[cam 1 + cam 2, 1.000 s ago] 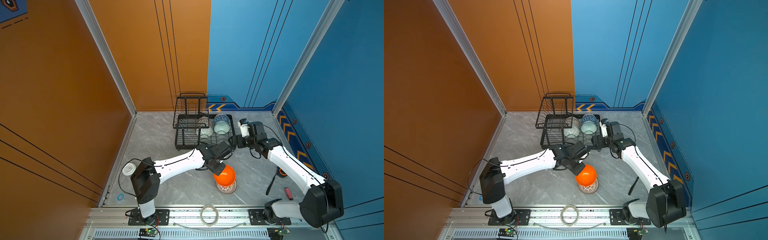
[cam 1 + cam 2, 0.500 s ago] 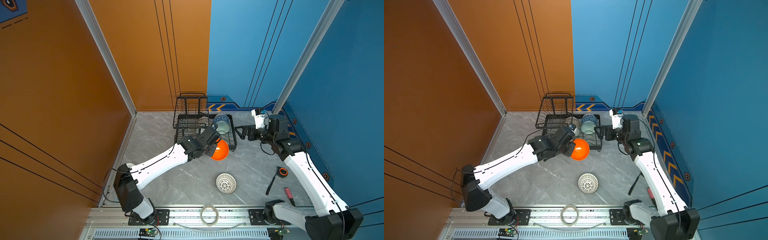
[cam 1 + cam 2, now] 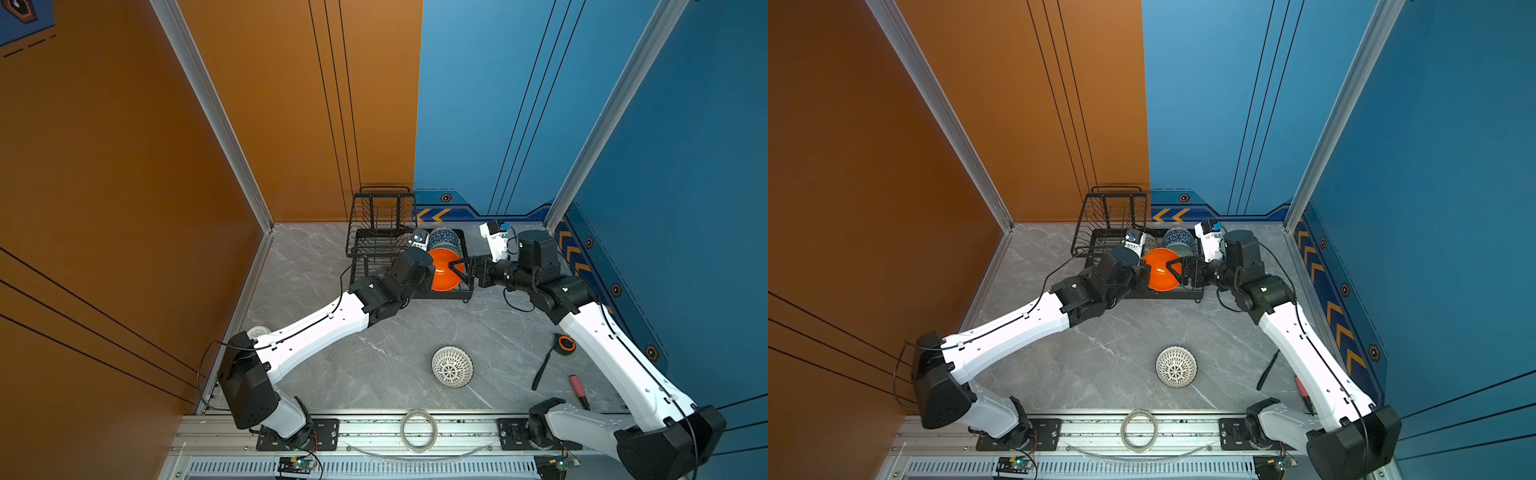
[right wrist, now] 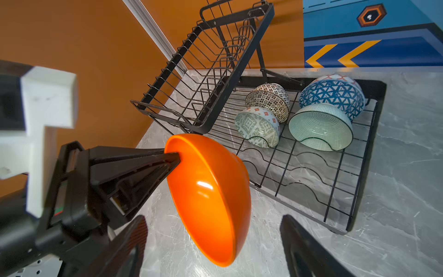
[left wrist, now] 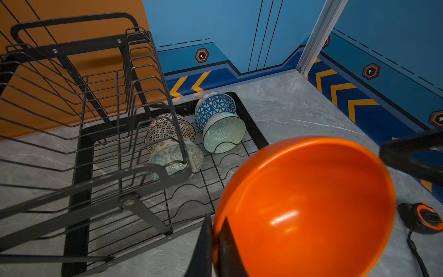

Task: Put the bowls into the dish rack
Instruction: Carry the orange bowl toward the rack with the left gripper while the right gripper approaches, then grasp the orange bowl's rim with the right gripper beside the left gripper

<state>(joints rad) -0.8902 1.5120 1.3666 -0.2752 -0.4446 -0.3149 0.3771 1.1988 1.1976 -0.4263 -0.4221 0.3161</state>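
Note:
My left gripper (image 5: 213, 221) is shut on the rim of the glossy orange bowl (image 3: 444, 272) and holds it tilted on edge over the front of the dish rack (image 3: 466, 249). From the opposite side, my right gripper (image 4: 213, 217) stands open, its fingers (image 4: 299, 242) wide on either side of the bowl's (image 4: 211, 196) far rim without touching it. On the rack's lower tray (image 4: 376, 120) lie the blue triangle bowl (image 4: 333, 92), pale mint bowl (image 4: 321, 127), maze-patterned bowl (image 4: 257, 127) and dark-dotted bowl (image 4: 271, 100). The white lattice bowl (image 3: 452, 366) sits upright on the table.
The rack's raised upper basket (image 3: 382, 216) stands at the back left. A pale tape ring (image 3: 418, 428) lies on the front rail and a white jar (image 3: 257, 331) by the left arm. An orange-black tape measure (image 3: 565, 345), black tool (image 3: 540, 370) and red pen (image 3: 578, 386) lie at right.
The left arm lifted the orange bowl off the lattice bowl and carried it back to the rack. The right gripper swung in to the bowl's far rim and its jaws narrowed slightly.

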